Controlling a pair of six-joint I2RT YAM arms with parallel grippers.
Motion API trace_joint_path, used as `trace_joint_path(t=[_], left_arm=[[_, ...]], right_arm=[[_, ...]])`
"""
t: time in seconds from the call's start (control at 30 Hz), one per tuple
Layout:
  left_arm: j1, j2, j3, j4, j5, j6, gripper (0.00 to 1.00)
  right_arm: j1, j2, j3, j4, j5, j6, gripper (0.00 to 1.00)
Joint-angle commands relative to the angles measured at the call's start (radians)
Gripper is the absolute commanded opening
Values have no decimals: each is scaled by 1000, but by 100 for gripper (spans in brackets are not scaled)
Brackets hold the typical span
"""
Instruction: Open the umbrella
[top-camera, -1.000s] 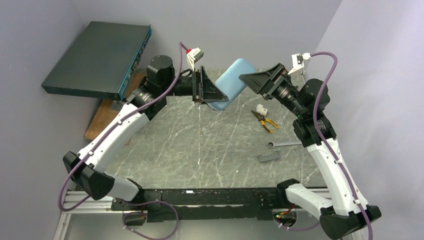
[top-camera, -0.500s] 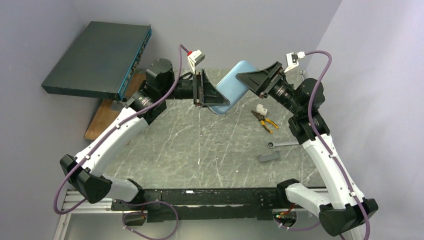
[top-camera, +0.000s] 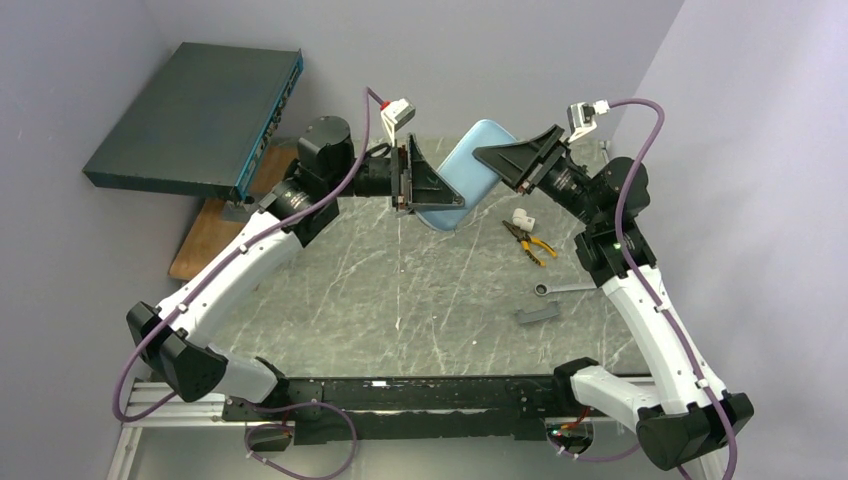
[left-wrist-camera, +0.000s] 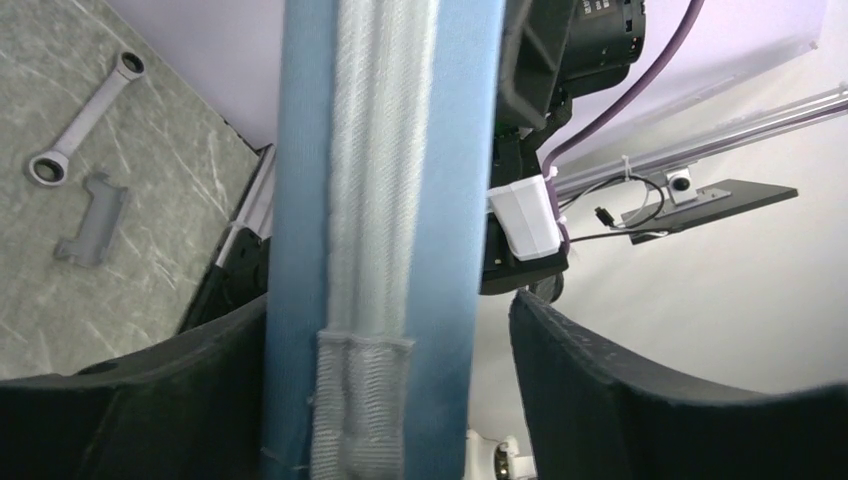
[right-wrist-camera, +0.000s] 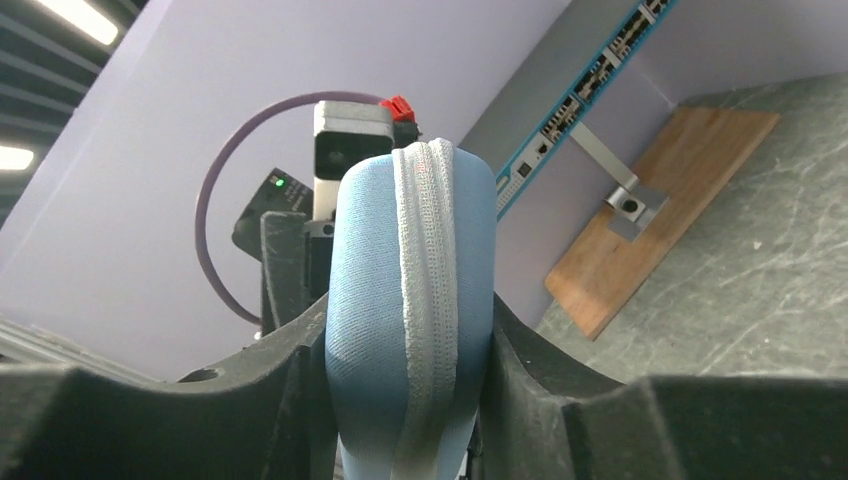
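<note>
Umbrella (top-camera: 470, 165), zipped in blue pouch, held off table (top-camera: 400, 290): R gripper (right-wrist-camera: 410, 330) pinching far end, L gripper (left-wrist-camera: 390, 300) spread round near end. Pliers (top-camera: 530, 241), spanner (top-camera: 565, 289), grey bracket (top-camera: 537, 315) lie below R gripper; network switch (top-camera: 195, 115) well left of L gripper.

The right gripper (right-wrist-camera: 410, 340) has been closed onto the umbrella (top-camera: 478, 150). The left gripper (left-wrist-camera: 385, 335) has been loosened, one finger parted.

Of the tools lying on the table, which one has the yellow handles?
The pliers, lying just beyond the wrench; the wrench is bare silver metal, and the grey bracket has no handles.
</note>
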Motion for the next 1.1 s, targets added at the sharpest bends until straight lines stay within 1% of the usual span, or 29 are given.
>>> trace_joint_path(t=[0.0,0.03,0.07,0.13,0.27,0.4,0.47,0.6,0.67,0.73,0.77,0.83,1.07], left_arm=[[-8,-5,57,39,-6,31,87],[-7,-3,63,26,-9,40,92],[-8,-1,68,13,-15,49,93],[-6,4,78,-10,-26,67,94],[4,10,108,-71,-59,117,92],[20,15,118,-95,-68,141,87],[28,15,111,-88,-68,138,82],[41,16,106,-75,-68,136,77],[50,18,107,-70,-59,136,72],[56,21,102,-60,-46,136,64],[57,23,99,-56,-38,135,63],[58,31,93,-40,-18,127,62],[57,41,41,84,87,51,69]], right_arm=[[2,-1,27,-23,-17,-6,39],[1,-3,26,-34,-16,-10,36],[1,-7,23,-39,-12,-11,33],[1,-13,14,-41,-5,-9,31],[2,-17,15,-38,-5,-3,31],[2,-5,30,-39,-15,-4,30],[1,-2,33,-35,-20,-1,30],[1,1,33,-26,-25,1,29],[1,1,34,-27,-23,2,29],[1,1,33,-26,-22,1,29],[1,2,33,-23,-20,3,29],[1,8,35,-9,-22,7,29],[2,26,25,46,-34,29,29]])
